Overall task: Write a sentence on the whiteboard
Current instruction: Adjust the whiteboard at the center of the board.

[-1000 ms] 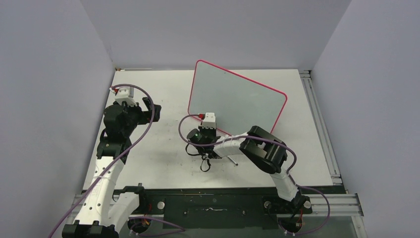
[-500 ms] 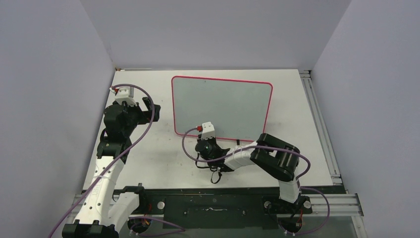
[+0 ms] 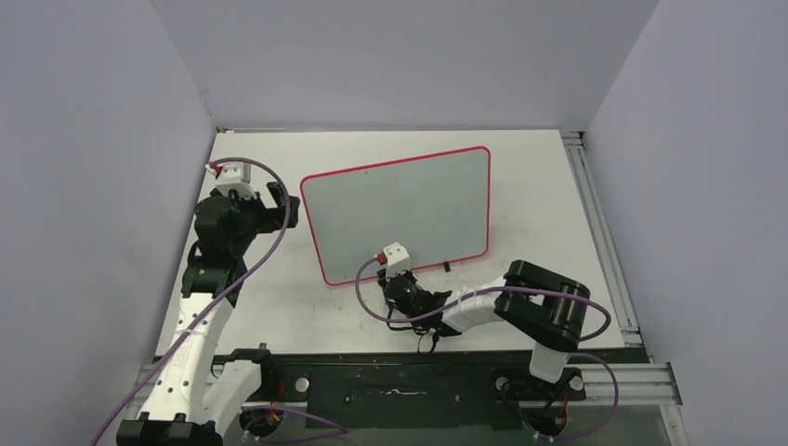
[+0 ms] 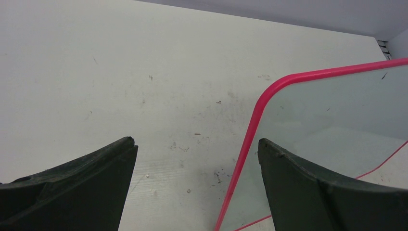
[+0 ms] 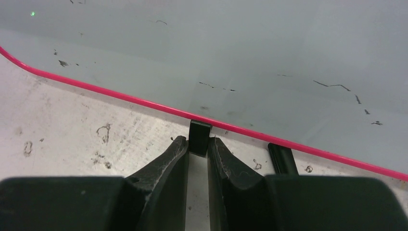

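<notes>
From above, the whiteboard (image 3: 400,200) sits in the middle of the counter (image 3: 558,204), turned a little crooked. The right pincer (image 3: 400,276) is at its near edge. The left pincer (image 3: 282,206) hangs just beside the board's far left corner. If the right arm swings the board any more to the left, that corner could pass under the left pincer. The board looks big, pale grey and shiny, with a thin red-pink rim and round corners. I see no pen anywhere, so I think the writing has not begun.

From the left wrist, the left pincer (image 4: 195,144) is wide open and holds nothing. The board's pink corner (image 4: 269,91) shows close on the right, between the two tips. If this arm goes down and forward, a tip could knock the rim and push the board crooked.

From the right wrist, the right pincer (image 5: 197,140) is squeezed narrow on a small black foot (image 5: 199,130) under the board's near rim. That foot is tiny, so the grip could slip off on a hard pull. Another black foot (image 5: 281,156) sits to the right, not held. The board here has only a few little black marks (image 5: 332,86) and no sentence.
</notes>
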